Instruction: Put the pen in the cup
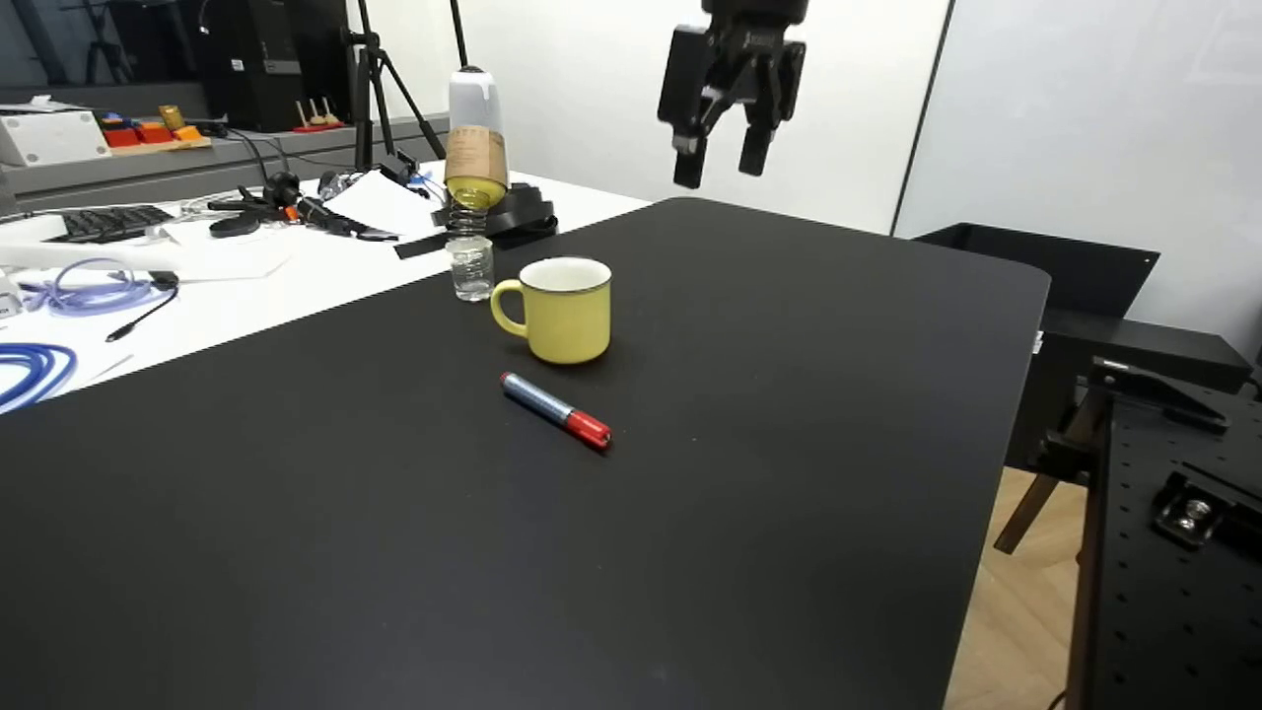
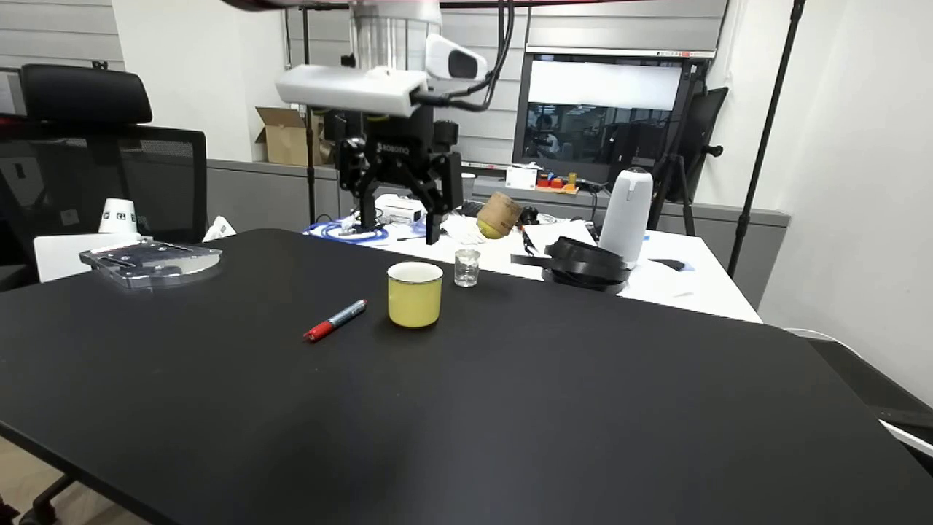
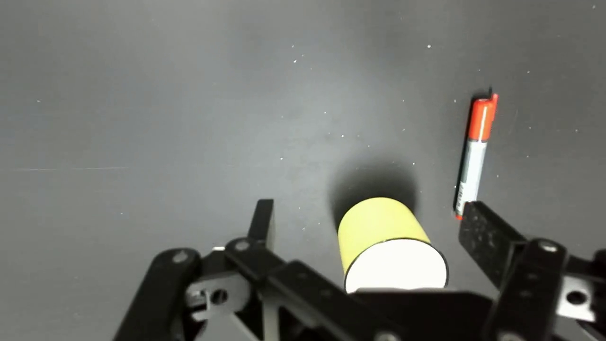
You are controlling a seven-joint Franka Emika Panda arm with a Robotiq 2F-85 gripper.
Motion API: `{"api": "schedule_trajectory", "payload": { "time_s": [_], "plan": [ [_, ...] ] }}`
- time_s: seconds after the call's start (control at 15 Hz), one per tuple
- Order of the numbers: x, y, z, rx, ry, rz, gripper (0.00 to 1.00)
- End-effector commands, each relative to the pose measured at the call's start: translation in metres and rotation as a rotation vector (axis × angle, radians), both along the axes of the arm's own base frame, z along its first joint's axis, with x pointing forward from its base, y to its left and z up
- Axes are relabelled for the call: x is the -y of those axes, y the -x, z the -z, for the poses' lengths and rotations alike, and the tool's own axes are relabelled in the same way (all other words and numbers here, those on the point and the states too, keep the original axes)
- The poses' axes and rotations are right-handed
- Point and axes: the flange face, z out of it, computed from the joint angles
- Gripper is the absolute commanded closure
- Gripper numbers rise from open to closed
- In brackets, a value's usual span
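Observation:
The pen is a slim marker with a grey-blue body and a red cap. It lies flat on the black table, also in an exterior view and the wrist view. The yellow cup stands upright close beside it, also in an exterior view and the wrist view. Its handle is hidden in the wrist view. My gripper is open and empty, well above the table, also in an exterior view. In the wrist view a finger covers part of the pen's lower end.
A small clear glass jar stands close to the cup, also in an exterior view. A clear plastic piece lies on the black table. A white table with cables, black straps and other clutter adjoins it.

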Motion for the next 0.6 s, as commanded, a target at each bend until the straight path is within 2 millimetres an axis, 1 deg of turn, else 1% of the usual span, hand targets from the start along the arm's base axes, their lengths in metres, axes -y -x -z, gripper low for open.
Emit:
{"api": "schedule_trajectory", "payload": {
  "time_s": [0.0, 0.2, 0.4, 0.53],
  "plan": [
    [-0.032, -0.032, 0.036, -0.022, 0.031, -0.058, 0.00],
    [-0.067, -0.049, 0.066, -0.044, 0.026, -0.094, 0.00],
    [-0.096, -0.059, 0.091, -0.068, 0.016, -0.092, 0.00],
    [-0.110, -0.063, 0.105, -0.082, 0.021, -0.073, 0.00]
  ]
}}
